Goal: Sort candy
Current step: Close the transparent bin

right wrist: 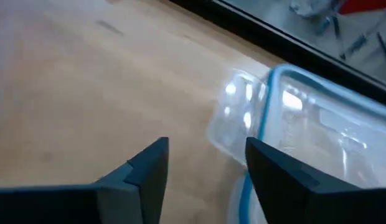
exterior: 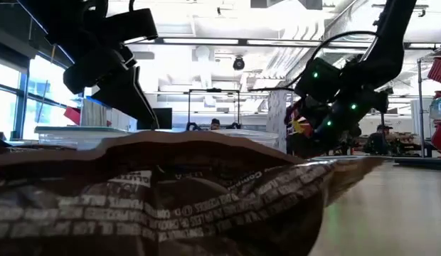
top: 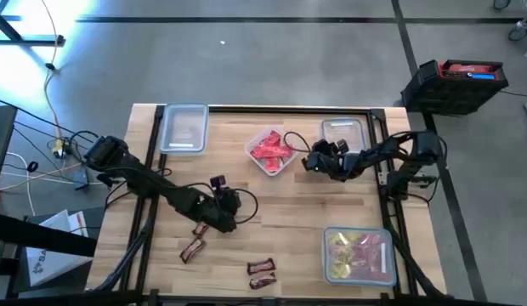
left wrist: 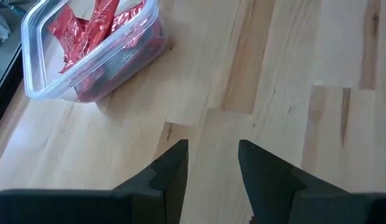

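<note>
Red candy packets fill a clear container point(top: 272, 151) point(left wrist: 87, 50) at the table's middle far side. Yellow and pink candy lies in another container point(top: 359, 253) at the near right. Dark brown bars lie flat on the wood near the front edge point(top: 193, 248) point(top: 262, 272); one fills the foreground of the low view point(exterior: 156, 199). My left gripper point(top: 225, 211) point(left wrist: 211, 168) is open over bare wood, left of centre, with one brown bar point(top: 200, 229) just beside it. My right gripper point(top: 310, 161) point(right wrist: 205, 168) is open between the red candy container and a clear container point(top: 344, 132) point(right wrist: 305, 124).
A third clear container point(top: 184, 127) stands at the far left of the table. A black frame rail point(top: 272, 109) runs along the far edge. Bare wood lies in the middle between the two arms. A dark crate point(top: 455, 81) stands on the floor beyond the far right corner.
</note>
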Motion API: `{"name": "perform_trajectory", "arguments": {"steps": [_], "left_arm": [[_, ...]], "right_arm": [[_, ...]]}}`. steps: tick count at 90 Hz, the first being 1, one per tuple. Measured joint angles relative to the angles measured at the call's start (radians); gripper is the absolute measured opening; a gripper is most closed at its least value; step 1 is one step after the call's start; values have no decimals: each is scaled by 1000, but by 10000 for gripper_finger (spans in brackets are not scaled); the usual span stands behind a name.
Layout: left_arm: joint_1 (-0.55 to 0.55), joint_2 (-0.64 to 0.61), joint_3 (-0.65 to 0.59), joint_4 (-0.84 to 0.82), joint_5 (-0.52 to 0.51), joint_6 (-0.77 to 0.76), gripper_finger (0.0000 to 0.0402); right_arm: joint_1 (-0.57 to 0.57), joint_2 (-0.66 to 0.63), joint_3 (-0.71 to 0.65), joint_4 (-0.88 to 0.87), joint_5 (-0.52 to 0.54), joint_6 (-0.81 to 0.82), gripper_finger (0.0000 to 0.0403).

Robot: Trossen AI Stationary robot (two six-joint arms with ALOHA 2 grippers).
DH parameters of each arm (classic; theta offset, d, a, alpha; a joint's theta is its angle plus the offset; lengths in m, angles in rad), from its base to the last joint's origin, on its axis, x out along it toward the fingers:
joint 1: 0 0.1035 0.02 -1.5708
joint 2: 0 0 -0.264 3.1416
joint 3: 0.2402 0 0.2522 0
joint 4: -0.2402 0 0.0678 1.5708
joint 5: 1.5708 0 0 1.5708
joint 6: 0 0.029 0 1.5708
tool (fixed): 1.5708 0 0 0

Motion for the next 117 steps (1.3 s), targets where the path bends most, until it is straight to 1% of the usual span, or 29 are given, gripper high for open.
{"name": "perform_trajectory", "arguments": {"steps": [14, 24, 34, 44, 56, 68, 80, 96, 106, 117], "left_arm": [[0, 0, 0, 3, -6, 0, 126], [0, 0, 0, 3, -10, 0, 126], [0, 0, 0, 2, -14, 0, 126], [0, 0, 0, 3, -18, 0, 126], [0, 0, 0, 3, -23, 0, 126], [0, 0, 0, 2, -24, 0, 126], [0, 0, 0, 2, -24, 0, 126], [0, 0, 0, 1, -24, 0, 126], [0, 0, 0, 0, -24, 0, 126], [0, 0, 0, -8, -24, 0, 126]], "right_arm": [[-34, 5, 1, 9, -2, -6, 243], [-79, 5, 1, 9, -8, 24, 260], [-117, 5, 1, 11, -46, 62, 263], [-143, 5, 1, 12, -70, 62, 252], [-165, 5, 1, 14, -107, 78, 217], [-165, 1, 3, 23, -92, 80, 160], [-164, 1, 5, 23, -109, 77, 100], [-155, -1, 5, 22, -110, 77, 35], [-137, -12, 6, 16, -121, 78, 7], [-103, -60, 3, -16, -151, 78, 1]]}}
